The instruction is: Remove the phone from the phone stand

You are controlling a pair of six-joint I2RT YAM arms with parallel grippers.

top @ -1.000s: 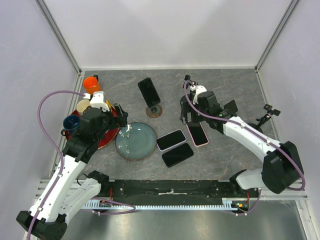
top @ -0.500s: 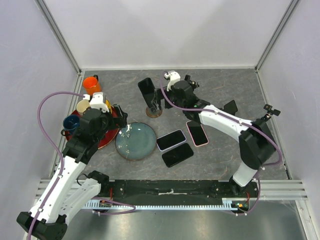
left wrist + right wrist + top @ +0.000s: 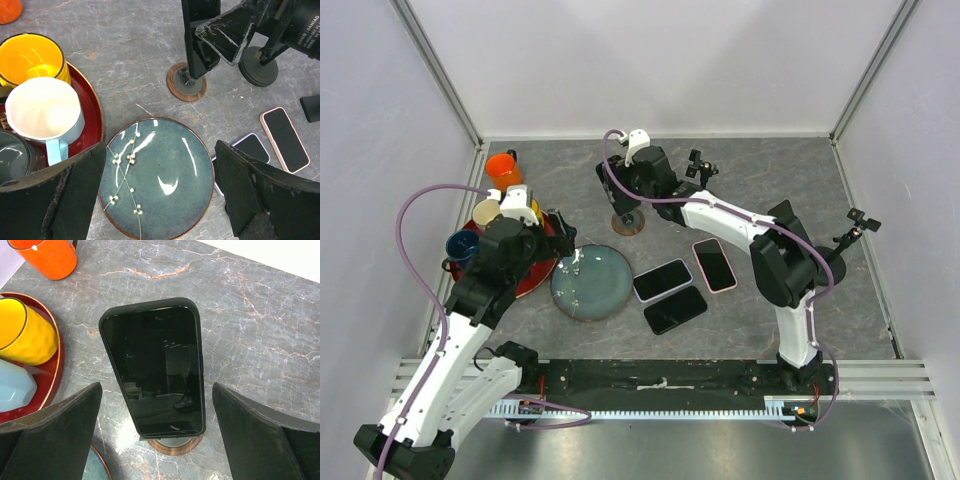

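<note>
Since a second ago the right gripper (image 3: 623, 188) has swung from mid-table to the phone (image 3: 616, 180), which sits upright on the stand (image 3: 628, 221) at the table's 11 o'clock. The right wrist view alone shows its fingers (image 3: 50, 432) spread wide, flanking the phone without touching it. The left gripper (image 3: 160, 197) hangs spread over the plate (image 3: 155, 175).

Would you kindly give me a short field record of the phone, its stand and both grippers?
phone: propped on the phone stand, screen dark
phone stand: round brown base, phone on it
right gripper: open, one finger on either side of the phone, gaps showing
left gripper: open, above the teal plate
task state: phone not yet removed
</note>
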